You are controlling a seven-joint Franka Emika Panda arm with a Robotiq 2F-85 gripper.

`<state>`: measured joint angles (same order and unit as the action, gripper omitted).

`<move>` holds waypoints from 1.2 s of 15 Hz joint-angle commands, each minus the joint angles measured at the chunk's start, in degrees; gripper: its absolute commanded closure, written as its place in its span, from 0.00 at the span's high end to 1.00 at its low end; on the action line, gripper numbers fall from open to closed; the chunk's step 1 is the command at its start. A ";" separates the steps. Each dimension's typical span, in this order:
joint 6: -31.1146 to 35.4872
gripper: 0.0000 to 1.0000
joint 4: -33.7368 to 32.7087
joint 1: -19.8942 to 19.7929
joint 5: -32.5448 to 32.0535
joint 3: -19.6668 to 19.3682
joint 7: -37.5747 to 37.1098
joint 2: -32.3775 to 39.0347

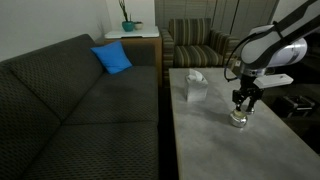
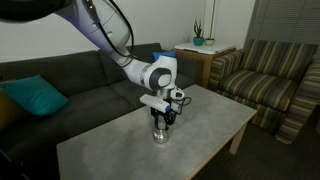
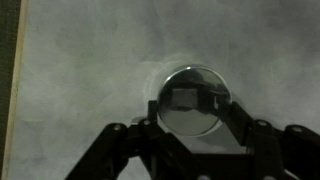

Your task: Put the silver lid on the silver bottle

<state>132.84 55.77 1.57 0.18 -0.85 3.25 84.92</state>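
The silver bottle [image 1: 238, 120] [image 2: 160, 134] stands on the grey table directly under my gripper [image 1: 243, 100] [image 2: 164, 119] in both exterior views. In the wrist view my gripper [image 3: 198, 112] is shut on the silver lid [image 3: 195, 108], a round shiny disc with one finger on each side of it. The lid sits at the bottle's top. The bottle's body is hidden beneath the lid in the wrist view. I cannot tell whether the lid rests fully on the mouth.
A white tissue box [image 1: 195, 86] stands on the grey table [image 1: 220, 150] behind the bottle. A dark sofa [image 1: 80, 110] with a blue cushion [image 1: 113, 58] runs along one side. A striped armchair stands beyond the table.
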 commanded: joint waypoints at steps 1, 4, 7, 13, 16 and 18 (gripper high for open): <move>0.70 0.44 -0.10 -0.03 -0.58 0.26 -1.01 0.00; 0.55 0.44 -0.81 -1.16 0.83 2.38 -0.05 -0.08; -0.33 0.44 -0.75 -1.76 1.70 3.68 0.33 -0.36; -0.52 0.44 -0.47 -0.92 1.91 3.28 -1.09 -0.43; -0.51 0.69 -0.47 -0.75 1.88 3.29 -1.12 -0.43; -0.51 0.44 -0.47 -0.73 1.88 3.29 -1.12 -0.43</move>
<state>132.49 55.46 0.81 2.02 2.47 2.13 84.49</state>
